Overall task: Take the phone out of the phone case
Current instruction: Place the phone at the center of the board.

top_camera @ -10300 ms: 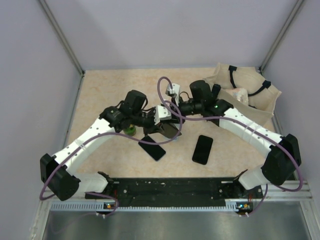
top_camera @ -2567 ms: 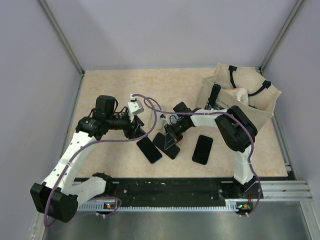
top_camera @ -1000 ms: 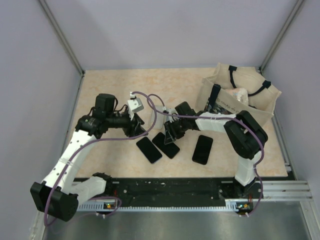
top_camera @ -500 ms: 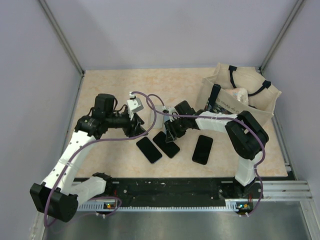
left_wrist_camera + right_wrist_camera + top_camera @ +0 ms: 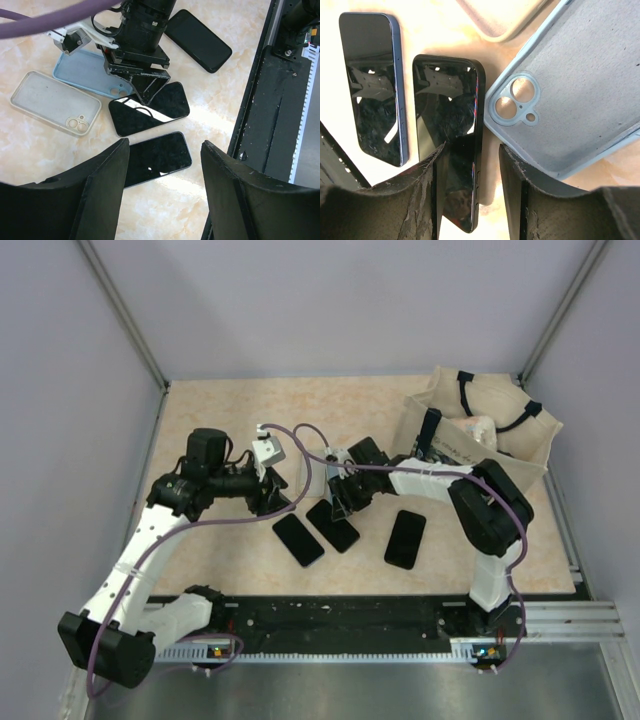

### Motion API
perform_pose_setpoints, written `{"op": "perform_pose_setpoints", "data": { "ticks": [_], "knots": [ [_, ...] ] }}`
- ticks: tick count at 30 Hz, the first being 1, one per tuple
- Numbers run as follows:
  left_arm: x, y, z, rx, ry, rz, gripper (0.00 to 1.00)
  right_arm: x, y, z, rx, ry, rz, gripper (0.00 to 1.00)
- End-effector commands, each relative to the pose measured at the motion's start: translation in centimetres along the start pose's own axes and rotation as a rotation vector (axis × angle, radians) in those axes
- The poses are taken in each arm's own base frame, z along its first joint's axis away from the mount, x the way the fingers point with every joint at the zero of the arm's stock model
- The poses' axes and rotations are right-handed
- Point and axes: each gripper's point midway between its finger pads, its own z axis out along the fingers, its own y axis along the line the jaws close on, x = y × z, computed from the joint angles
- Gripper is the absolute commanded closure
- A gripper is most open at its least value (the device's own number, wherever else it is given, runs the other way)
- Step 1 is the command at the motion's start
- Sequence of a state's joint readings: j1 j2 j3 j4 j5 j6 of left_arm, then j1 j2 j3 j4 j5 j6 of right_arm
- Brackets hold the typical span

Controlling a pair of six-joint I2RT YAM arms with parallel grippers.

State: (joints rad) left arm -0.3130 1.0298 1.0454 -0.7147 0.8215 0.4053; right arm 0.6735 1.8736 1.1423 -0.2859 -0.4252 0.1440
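Hovering with jaws apart and empty, right gripper (image 5: 470,152) sits over the middle phone's (image 5: 445,100) 6 o'clock end, long axis 12-to-6 in its wrist view. Phone lies bare, empty blue case (image 5: 580,90) just beside at 2 o'clock.

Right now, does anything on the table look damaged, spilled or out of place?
Nothing looks spilled or broken. The light blue phone case and the cream phone case lie empty, and the middle phone sits close beside the blue case's corner. The pads of the right gripper look intact.

Three dark phones (image 5: 302,540) side by side on tabletop (image 5: 220,410), right tool (image 5: 340,502) over the middle.
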Motion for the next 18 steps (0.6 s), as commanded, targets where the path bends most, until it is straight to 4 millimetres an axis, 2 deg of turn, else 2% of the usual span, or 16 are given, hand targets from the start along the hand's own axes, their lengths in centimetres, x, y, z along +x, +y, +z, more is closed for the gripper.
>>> {"op": "perform_pose_setpoints", "data": {
  "ticks": [1, 9, 11, 18],
  "knots": [
    [-1.4, -0.2, -0.6, -0.007, -0.045, 0.038, 0.35, -5.1, -4.8, 0.3, 0.16, -0.165, -0.018, 0.54],
    [-1.4, -0.1, -0.6, -0.011, -0.041, 0.042, 0.36, -7.3, -5.5, 0.2, 0.174, -0.228, -0.007, 0.53],
    [-1.4, 0.1, -0.6, -0.015, -0.039, 0.04, 0.35, -7.3, -5.3, 0.3, 0.163, -0.224, -0.001, 0.53],
    [-1.3, 0.0, -0.6, -0.017, -0.035, 0.045, 0.35, -5.0, -4.2, 0.3, 0.098, -0.179, 0.008, 0.65]
  ]
}}
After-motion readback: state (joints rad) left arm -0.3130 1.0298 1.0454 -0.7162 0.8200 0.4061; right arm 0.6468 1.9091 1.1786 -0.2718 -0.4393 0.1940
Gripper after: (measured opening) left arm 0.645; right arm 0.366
